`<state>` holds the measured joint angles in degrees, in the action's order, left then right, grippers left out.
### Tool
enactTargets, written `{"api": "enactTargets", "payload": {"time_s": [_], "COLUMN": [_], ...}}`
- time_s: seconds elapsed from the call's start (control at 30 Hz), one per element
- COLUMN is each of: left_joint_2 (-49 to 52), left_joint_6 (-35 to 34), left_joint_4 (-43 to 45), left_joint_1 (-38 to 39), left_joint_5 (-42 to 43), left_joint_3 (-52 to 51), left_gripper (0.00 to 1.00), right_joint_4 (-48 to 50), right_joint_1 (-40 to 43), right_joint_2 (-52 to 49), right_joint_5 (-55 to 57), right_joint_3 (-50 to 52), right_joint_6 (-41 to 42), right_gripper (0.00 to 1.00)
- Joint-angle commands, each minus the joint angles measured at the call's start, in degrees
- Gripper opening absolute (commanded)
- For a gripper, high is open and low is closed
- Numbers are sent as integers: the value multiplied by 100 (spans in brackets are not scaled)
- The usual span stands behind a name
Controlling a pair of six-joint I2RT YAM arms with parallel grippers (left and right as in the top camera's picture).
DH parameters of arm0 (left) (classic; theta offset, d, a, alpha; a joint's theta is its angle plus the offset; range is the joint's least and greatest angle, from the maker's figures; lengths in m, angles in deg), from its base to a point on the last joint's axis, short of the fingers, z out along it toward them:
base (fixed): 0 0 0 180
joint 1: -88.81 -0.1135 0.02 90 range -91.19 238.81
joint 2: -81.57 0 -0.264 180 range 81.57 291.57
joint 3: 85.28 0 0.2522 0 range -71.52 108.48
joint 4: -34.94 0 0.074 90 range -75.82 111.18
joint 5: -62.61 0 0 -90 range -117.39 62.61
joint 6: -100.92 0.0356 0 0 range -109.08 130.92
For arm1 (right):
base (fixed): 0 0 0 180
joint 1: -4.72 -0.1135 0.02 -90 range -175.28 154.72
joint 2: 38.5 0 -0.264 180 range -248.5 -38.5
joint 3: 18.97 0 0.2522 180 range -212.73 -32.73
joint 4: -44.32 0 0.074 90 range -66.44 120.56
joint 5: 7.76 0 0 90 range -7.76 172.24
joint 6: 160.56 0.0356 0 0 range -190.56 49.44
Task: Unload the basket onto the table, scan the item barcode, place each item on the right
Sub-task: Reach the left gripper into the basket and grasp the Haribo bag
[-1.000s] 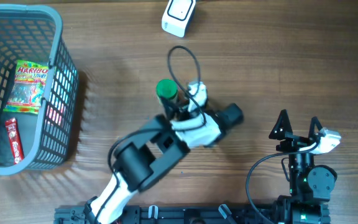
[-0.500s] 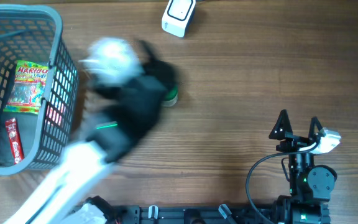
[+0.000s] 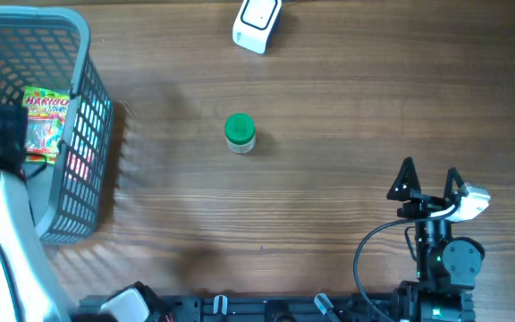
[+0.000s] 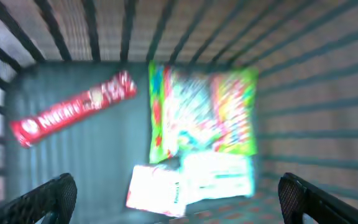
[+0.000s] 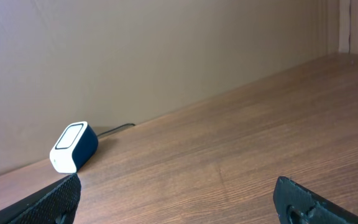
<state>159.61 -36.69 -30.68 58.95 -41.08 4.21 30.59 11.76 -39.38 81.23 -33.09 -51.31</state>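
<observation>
Now the left gripper (image 4: 178,199) and right gripper (image 3: 429,183) are both wide open, the left above the candy bag (image 4: 201,109) in the basket (image 3: 92,98). The bag lies flat, so the left gripper may slip off it.

Read in overhead view: "HARIBO", red capitals, along top edge of candy bag (image 3: 48,114) lying in basket (image 3: 88,134). Same bag in left wrist view: print smeared to colour patches, illegible. White lettering along red bar (image 4: 73,107) beside bag: blurred, not legible. Print on white packet (image 4: 157,190) overlapping bag's lower edge: too blurred to read. Nothing else legible anywhere.
</observation>
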Motion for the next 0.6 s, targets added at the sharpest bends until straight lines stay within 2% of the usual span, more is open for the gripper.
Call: {"api": "enactTargets", "payload": {"time_s": [0.0, 0.1, 0.17, 0.33, 0.37, 0.4, 0.43, 0.47, 0.57], "left_joint_2": [1414, 2538, 2990, 3550, 3711, 3816, 3856, 3838, 3185], "left_joint_6": [96, 442, 437, 433, 435, 435, 435, 439, 564], "left_joint_4": [192, 901, 1399, 2041, 2037, 1991, 1926, 1864, 1637], "left_joint_1": [-46, -46, -46, -46, -46, -46, -46, -46, -48], "left_joint_5": [472, 776, 793, 796, 804, 813, 833, 833, 809], "left_joint_3": [-72, -72, -72, -72, -72, -74, -74, -72, -31], "left_gripper": [100, 100, 100, 100, 92, 61, 23, 4, 4], "right_joint_4": [28, 28, 28, 28, 28, 28, 28, 28, 28], "right_joint_1": [-7, -7, -7, -7, -7, -7, -7, -7, -7], "right_joint_2": [46, 46, 46, 46, 46, 46, 46, 46, 46], "right_joint_5": [59, 61, 59, 61, 59, 61, 61, 61, 61], "right_joint_3": [7, 7, 7, 7, 7, 7, 7, 7, 7], "right_joint_6": [-61, -61, -61, -61, -61, -63, -61, -61, -61], "right_gripper": [100, 100, 100, 100, 100, 100, 100, 100, 100]}}
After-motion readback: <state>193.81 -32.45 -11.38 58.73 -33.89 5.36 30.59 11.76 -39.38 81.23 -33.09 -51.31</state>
